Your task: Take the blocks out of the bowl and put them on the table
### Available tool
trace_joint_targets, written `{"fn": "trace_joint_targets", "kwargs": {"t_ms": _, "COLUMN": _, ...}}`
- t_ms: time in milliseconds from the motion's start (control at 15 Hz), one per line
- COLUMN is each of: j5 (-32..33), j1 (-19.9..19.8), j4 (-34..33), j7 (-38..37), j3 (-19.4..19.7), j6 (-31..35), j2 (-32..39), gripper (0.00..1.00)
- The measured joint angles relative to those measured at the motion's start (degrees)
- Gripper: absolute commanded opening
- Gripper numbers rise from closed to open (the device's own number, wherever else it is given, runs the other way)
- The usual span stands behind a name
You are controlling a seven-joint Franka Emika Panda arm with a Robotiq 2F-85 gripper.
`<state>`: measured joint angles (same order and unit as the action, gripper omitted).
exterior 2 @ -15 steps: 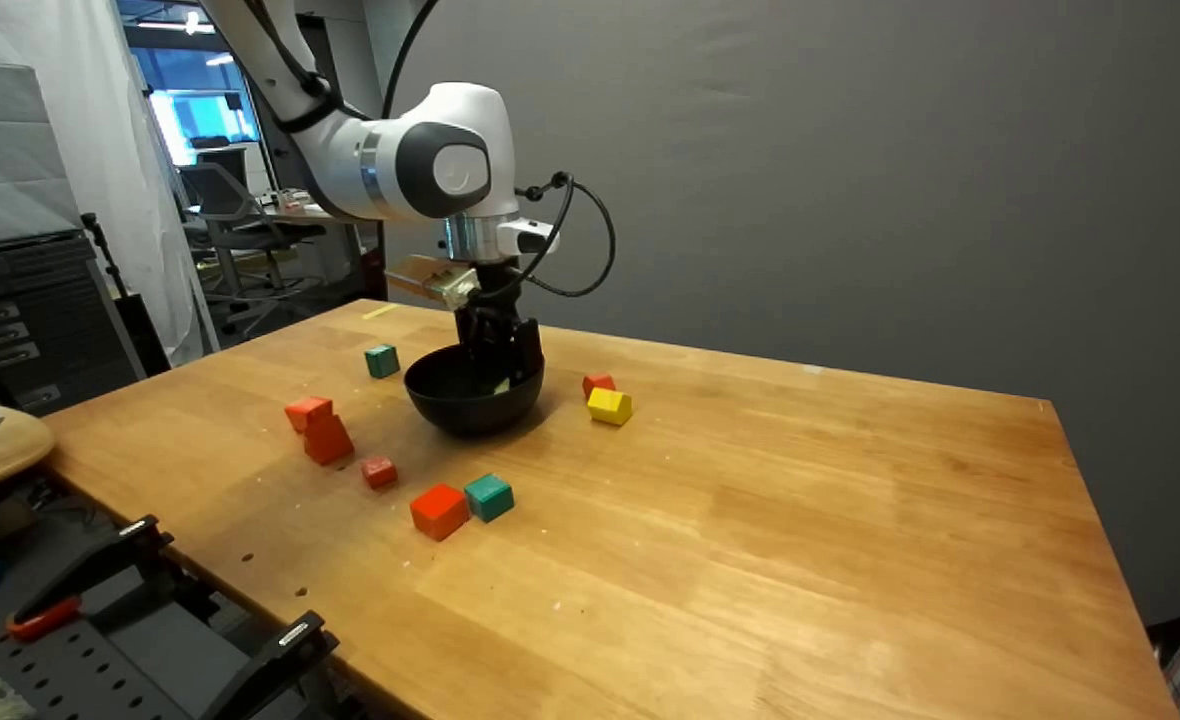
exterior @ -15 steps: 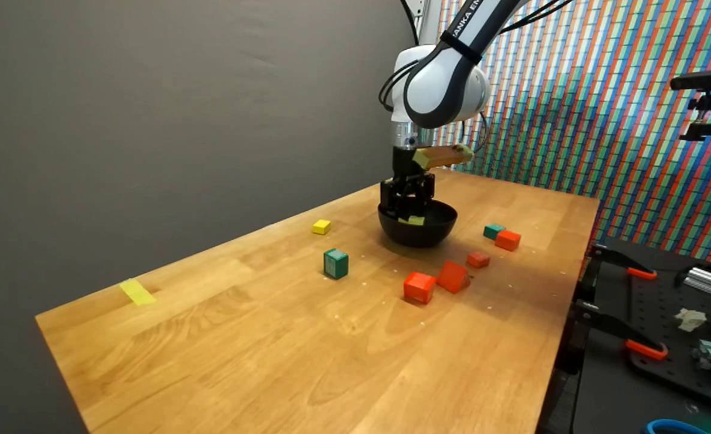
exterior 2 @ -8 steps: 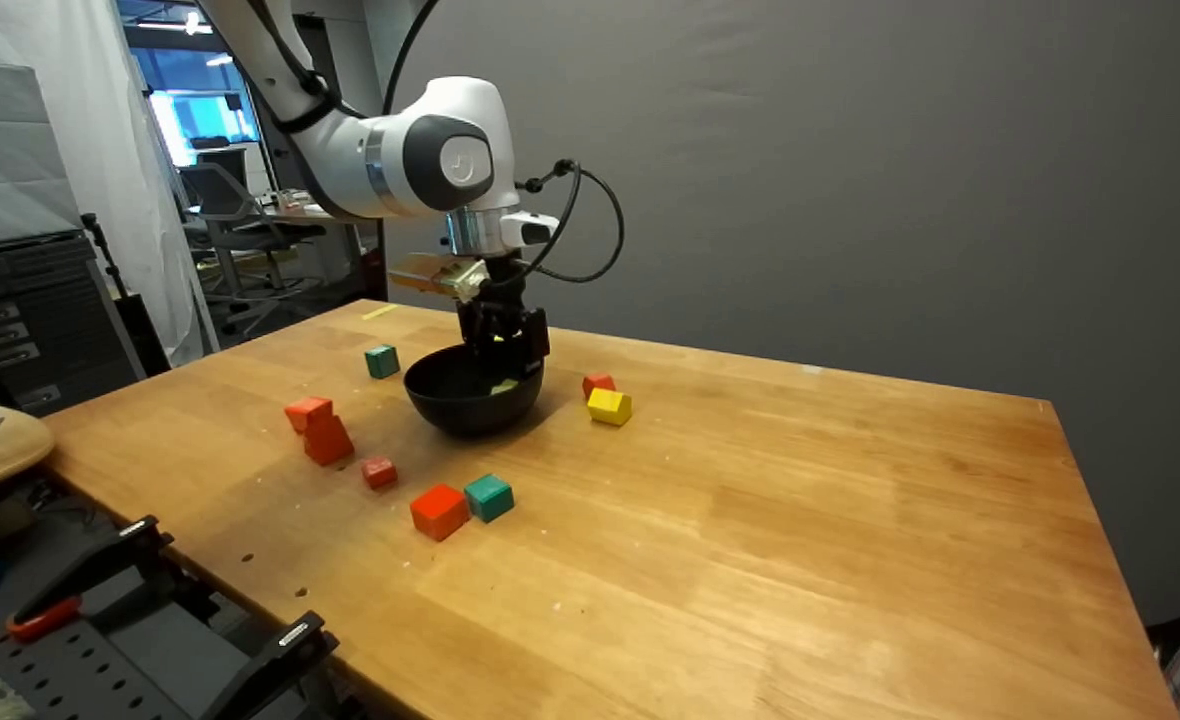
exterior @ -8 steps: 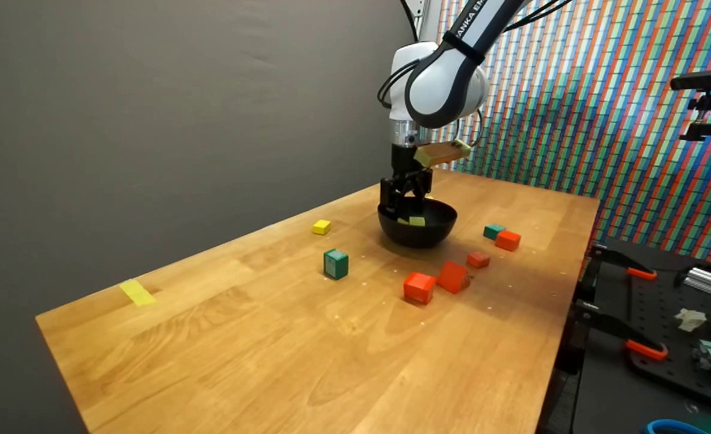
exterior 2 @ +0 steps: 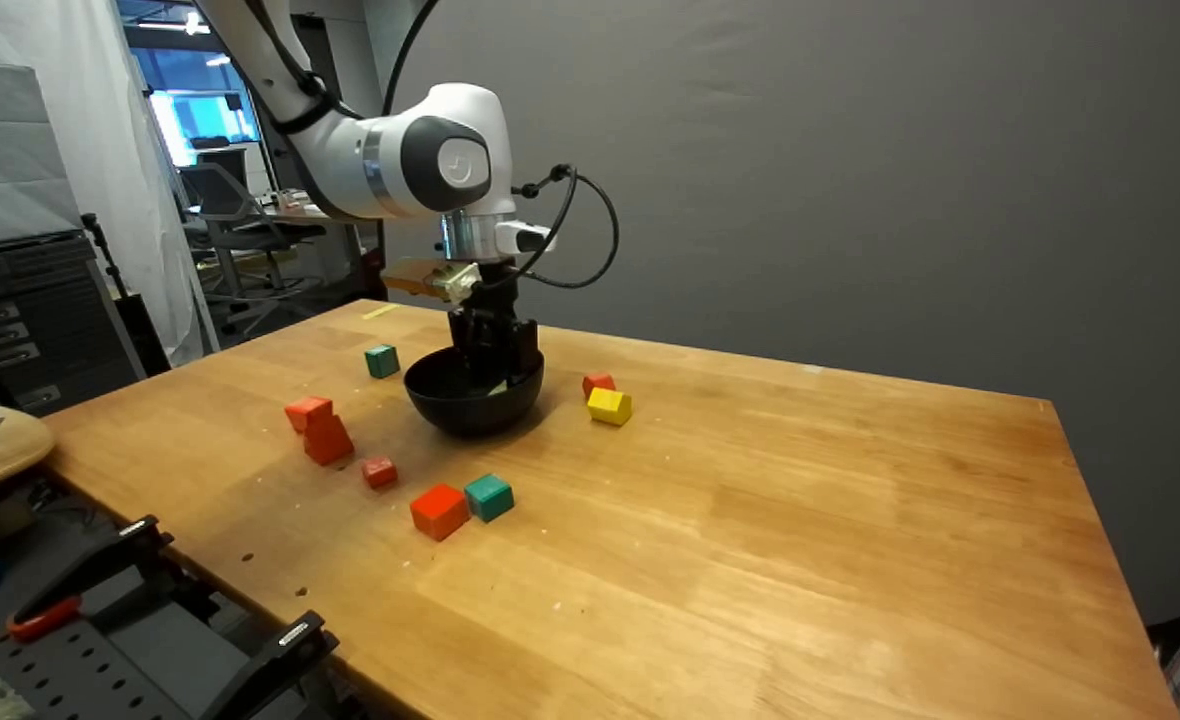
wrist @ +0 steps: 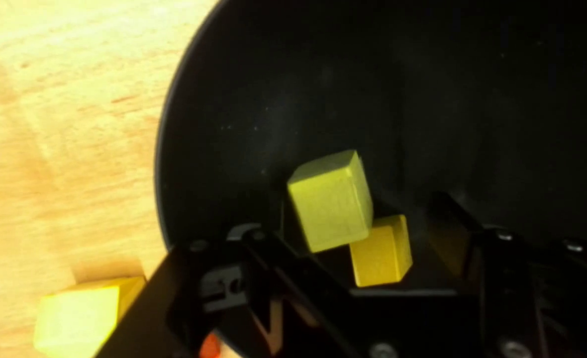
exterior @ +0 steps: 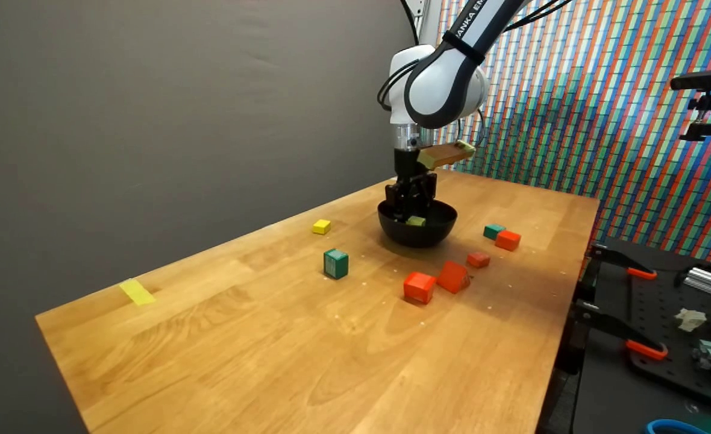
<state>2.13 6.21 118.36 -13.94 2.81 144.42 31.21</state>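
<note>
1. Block appearance: inside the one black bowl [wrist: 273, 89] I count two, a pale yellow cube [wrist: 329, 211] with flat faces and crisp edges, and a smaller-looking mustard block [wrist: 379, 256]
2. Location: the bowl stands on the one wooden table [exterior 2: 850, 500]; in the wrist view the outlines of its two blocks meet at a corner, and I cannot tell whether they touch or merely overlap
3. Jaw state: my gripper [wrist: 350, 228] reaches down into the bowl, its jaws parted and released, both blocks showing in the gap
4. Table count, in an exterior view: five red-orange blocks [exterior 2: 439, 512], two green blocks [exterior 2: 490, 497], one yellow block [exterior 2: 609, 406]
5. Table count, in an exterior view: four red-orange blocks [exterior: 419, 287], two green blocks [exterior: 335, 263], one yellow block [exterior: 322, 226]
</note>
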Motion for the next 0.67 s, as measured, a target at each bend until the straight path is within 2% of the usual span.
{"fn": "trace_joint_targets", "kwargs": {"t_ms": 67, "j5": 0.0, "j1": 0.0, "j4": 0.0, "j7": 0.0, "j3": 0.0, "j6": -0.9, "j2": 0.0, "gripper": 0.83}}
{"fn": "trace_joint_targets", "kwargs": {"t_ms": 133, "j5": 0.0, "j1": 0.0, "j4": 0.0, "j7": 0.0, "j3": 0.0, "j6": -1.7, "j2": 0.0, "gripper": 0.74}}
{"fn": "trace_joint_targets", "kwargs": {"t_ms": 200, "j5": 0.0, "j1": 0.0, "j4": 0.0, "j7": 0.0, "j3": -0.1, "j6": -2.4, "j2": 0.0, "gripper": 0.57}}
{"fn": "trace_joint_targets", "kwargs": {"t_ms": 467, "j5": 0.0, "j1": 0.0, "j4": 0.2, "j7": 0.0, "j3": -0.6, "j6": -3.4, "j2": 0.0, "gripper": 0.25}}
{"fn": "trace_joint_targets", "kwargs": {"t_ms": 600, "j5": 0.0, "j1": 0.0, "j4": 0.2, "j7": 0.0, "j3": -0.8, "j6": -3.4, "j2": 0.0, "gripper": 0.12}}
{"fn": "trace_joint_targets", "kwargs": {"t_ms": 667, "j5": 0.0, "j1": 0.0, "j4": 0.2, "j7": 0.0, "j3": -0.9, "j6": -3.3, "j2": -0.1, "gripper": 0.14}}
